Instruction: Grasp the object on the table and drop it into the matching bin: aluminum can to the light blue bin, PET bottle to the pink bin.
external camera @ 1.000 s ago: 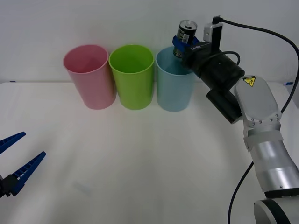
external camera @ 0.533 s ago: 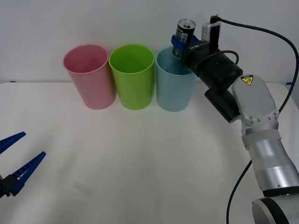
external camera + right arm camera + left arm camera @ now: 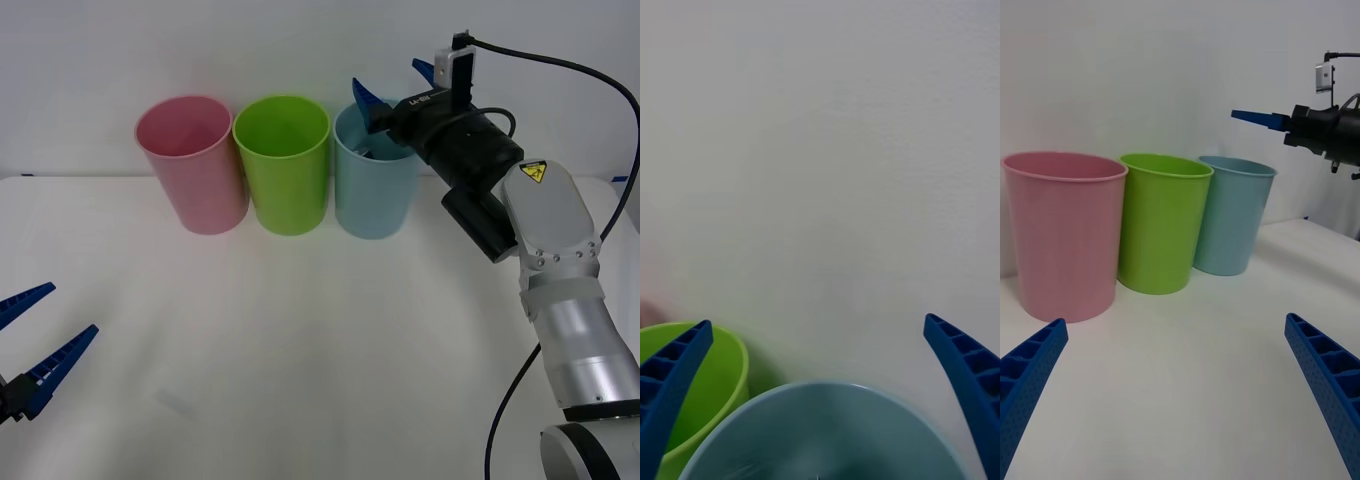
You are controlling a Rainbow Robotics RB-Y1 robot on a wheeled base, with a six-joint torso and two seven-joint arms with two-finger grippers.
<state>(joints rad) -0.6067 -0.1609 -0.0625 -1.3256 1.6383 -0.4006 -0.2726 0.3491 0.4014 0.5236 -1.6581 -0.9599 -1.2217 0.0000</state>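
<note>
Can released over the light blue bin

Right gripper [image 3: 392,82] hangs directly above the mouth of the light blue bin [image 3: 374,190], at the far right end of the row of three tubs, its blue ribbed fingers [image 3: 964,379] spread wide with nothing between them. That placement suits a drop: centred over the opening, so a released thing falls inside and not onto the tabletop [image 3: 300,340].

A dark shape just inside the bin's rim, below the fingers, looks like the aluminum can [image 3: 372,152]. Too little of it shows to tell which way its long axis lies or where its silver top points.

The green bin [image 3: 284,165] stands touching the light blue one on its left, and the pink bin [image 3: 193,165] is farther left again; both look unused.

Left gripper [image 3: 35,345] waits well above the table at the near left, well apart from the bins, fingers spread and empty.

Judging by this, the sorting looks essentially done.
</note>
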